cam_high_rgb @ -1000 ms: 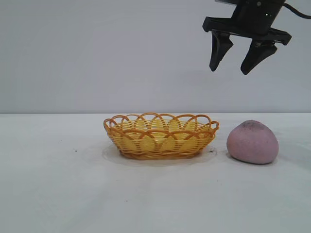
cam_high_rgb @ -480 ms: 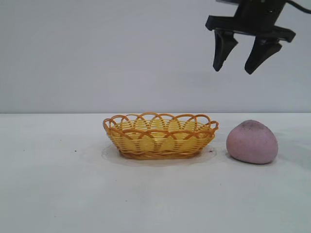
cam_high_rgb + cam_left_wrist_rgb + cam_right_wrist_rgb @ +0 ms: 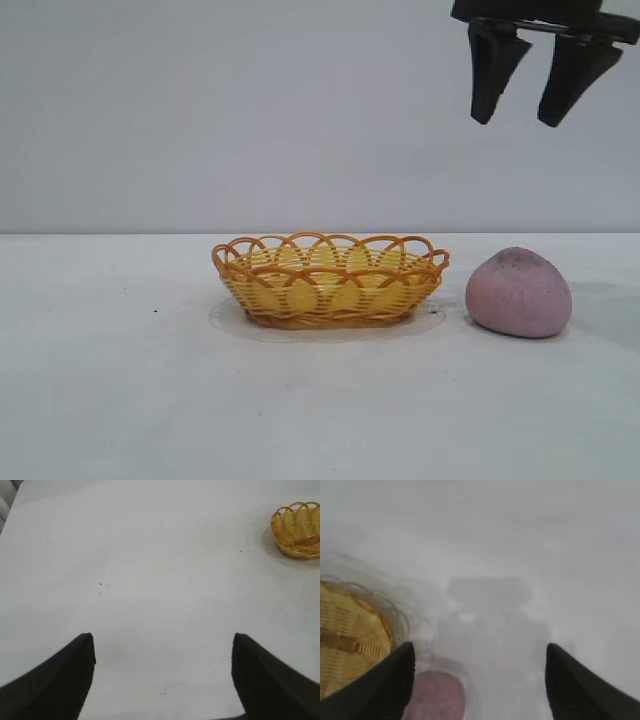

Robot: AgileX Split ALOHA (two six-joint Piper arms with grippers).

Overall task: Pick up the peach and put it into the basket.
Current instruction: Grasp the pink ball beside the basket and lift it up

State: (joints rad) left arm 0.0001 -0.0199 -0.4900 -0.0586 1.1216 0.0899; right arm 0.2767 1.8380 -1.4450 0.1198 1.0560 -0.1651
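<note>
2 open fingers (right gripper (image 3: pixel 533 105)) hang above peach (image 3: pixel 519 292).

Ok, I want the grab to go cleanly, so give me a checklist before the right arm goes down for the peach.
1. Peach free on the table, not touching anything: ok.
2. Basket holds nothing and stands beside the peach, apart from it: ok.
3. Right claw open, nothing held: ok.
4. Right claw above the peach: ok in the exterior view; depth cannot tell.
5. Claw gap wider than the peach: cannot tell.
6. Left claw open, parked away from the basket: ok.
</note>
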